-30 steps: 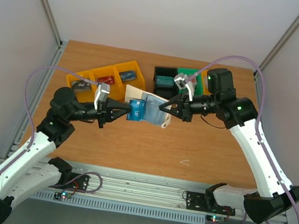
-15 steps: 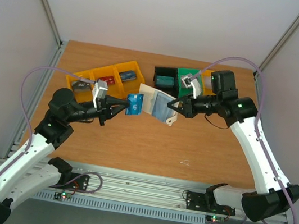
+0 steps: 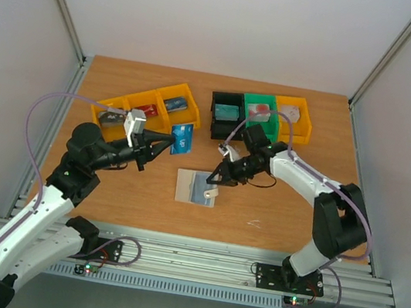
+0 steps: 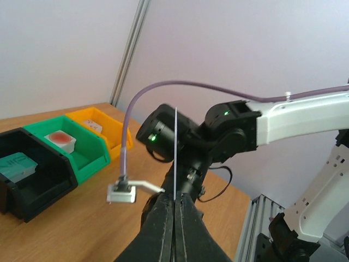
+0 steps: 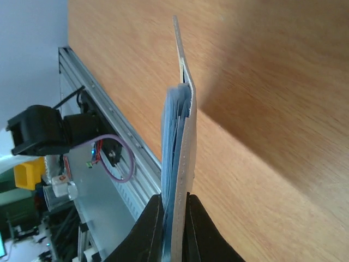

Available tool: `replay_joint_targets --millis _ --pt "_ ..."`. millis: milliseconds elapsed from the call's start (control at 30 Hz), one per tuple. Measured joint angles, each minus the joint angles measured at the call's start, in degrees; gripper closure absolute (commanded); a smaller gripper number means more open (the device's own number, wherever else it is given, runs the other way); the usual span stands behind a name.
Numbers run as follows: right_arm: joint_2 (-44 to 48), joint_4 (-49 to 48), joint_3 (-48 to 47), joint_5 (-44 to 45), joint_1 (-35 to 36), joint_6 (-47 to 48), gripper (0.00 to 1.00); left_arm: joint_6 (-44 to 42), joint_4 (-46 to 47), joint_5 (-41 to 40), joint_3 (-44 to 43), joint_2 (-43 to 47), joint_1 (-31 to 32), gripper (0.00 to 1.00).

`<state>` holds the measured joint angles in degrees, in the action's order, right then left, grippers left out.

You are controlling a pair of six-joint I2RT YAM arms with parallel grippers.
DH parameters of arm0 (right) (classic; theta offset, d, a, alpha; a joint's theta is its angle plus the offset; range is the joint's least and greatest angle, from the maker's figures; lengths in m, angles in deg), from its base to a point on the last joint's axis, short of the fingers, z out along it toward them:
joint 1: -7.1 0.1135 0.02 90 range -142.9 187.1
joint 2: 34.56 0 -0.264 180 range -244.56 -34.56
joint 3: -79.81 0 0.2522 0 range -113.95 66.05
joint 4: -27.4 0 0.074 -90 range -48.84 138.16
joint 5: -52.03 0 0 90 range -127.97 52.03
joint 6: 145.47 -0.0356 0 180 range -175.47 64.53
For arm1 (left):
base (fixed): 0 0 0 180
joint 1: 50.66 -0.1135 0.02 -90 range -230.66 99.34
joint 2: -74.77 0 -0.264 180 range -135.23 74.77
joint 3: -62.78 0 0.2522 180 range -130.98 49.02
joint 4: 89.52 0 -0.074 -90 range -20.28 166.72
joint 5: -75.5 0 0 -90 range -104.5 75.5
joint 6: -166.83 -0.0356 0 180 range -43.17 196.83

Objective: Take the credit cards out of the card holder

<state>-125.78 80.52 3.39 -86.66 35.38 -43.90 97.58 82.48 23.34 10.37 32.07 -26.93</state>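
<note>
robot lab test cell, plain white panel walls [image 3: 227,17], aluminium frame rails [image 3: 197,255], wooden tabletop [image 3: 282,213], plastic sorting bins [image 3: 296,135]

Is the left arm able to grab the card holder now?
Probably not yet. The left gripper is shut on a blue credit card, so it is full. The card holder, held by the right gripper, lies close by with nothing between.

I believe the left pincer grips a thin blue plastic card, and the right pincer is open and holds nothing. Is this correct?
Not entirely. The right pincer is not open: the right wrist view shows it shut on the edge of the flat whitish-beige card holder with its blue-grey inner face. The rest is right: the left pincer grips the thin blue plastic card.
</note>
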Motion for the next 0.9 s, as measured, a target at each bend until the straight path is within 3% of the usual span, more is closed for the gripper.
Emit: replay_joint_targets --millis 100,333,400,533,667,900 --pt "-3.5 -1.7 1.4 -0.9 0.4 -0.3 0.96 0.0 0.0 0.0 0.2 0.0 0.0 1.0" --pt "-8.0 0.7 1.7 2.2 -1.5 0.4 0.52 -0.2 0.1 0.6 0.3 -0.9 0.0 1.0" --pt "-6.9 3.5 1.6 5.6 -3.9 0.7 0.45 -0.7 0.0 1.2 0.3 -1.7 0.0 1.0" --pt "-1.3 12.8 -2.6 16.7 -7.5 2.4 0.41 -0.9 0.2 1.0 0.3 -2.7 0.0 1.0" --pt "7.5 19.1 -12.4 24.2 -6.8 5.8 0.39 0.8 1.6 -0.3 0.2 -2.7 0.0 1.0" --pt "21.9 11.5 -21.2 16.2 5.2 9.7 0.35 3.3 5.2 1.6 -1.1 -1.8 0.0 1.0"
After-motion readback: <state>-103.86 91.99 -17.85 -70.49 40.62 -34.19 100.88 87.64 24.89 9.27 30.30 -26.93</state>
